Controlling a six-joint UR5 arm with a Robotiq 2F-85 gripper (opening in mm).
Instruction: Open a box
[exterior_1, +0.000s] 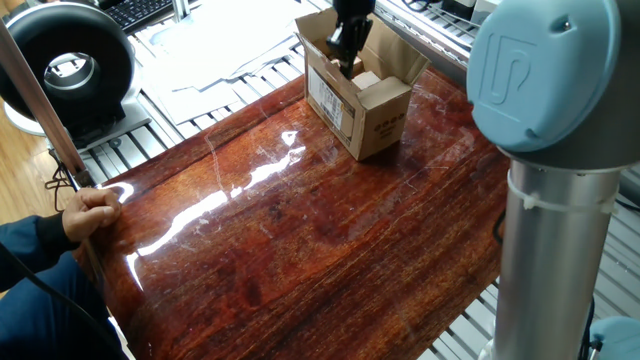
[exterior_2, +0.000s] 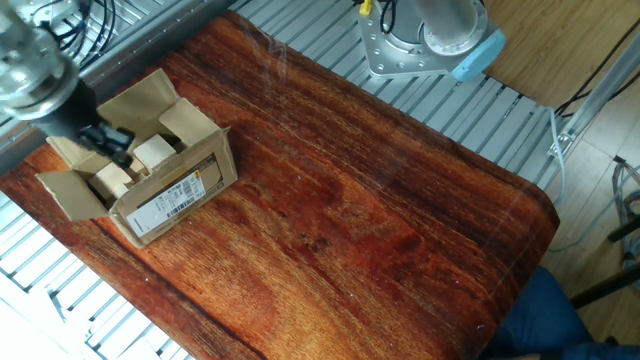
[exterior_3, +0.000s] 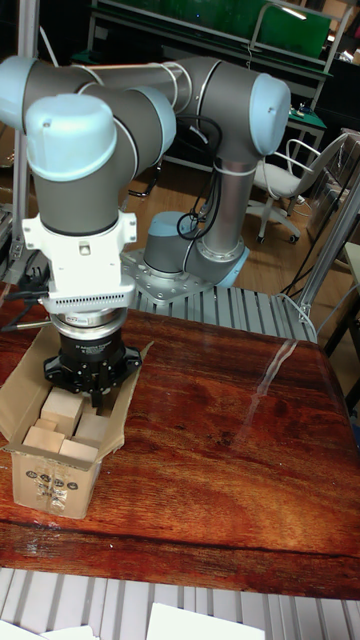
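The box (exterior_1: 357, 105) (exterior_2: 170, 185) (exterior_3: 60, 462) is a small brown carton at the far end of the wooden table (exterior_1: 300, 230), white label on one side. Its top flaps (exterior_2: 132, 103) stand spread outward, and pale blocks (exterior_2: 153, 152) show inside. My gripper (exterior_1: 346, 52) (exterior_2: 112, 143) (exterior_3: 97, 396) points straight down into the open top, its dark fingertips close together just above the blocks and holding nothing. The gripper body hides part of the box's back flap in the tall fixed view.
A person's hand (exterior_1: 92, 212) holds a thin pole at the table's left edge. A black round device (exterior_1: 66, 60) and papers lie beyond the table. The arm's base (exterior_2: 425, 38) is bolted on slatted aluminium, and its large column (exterior_1: 560, 200) fills the right foreground.
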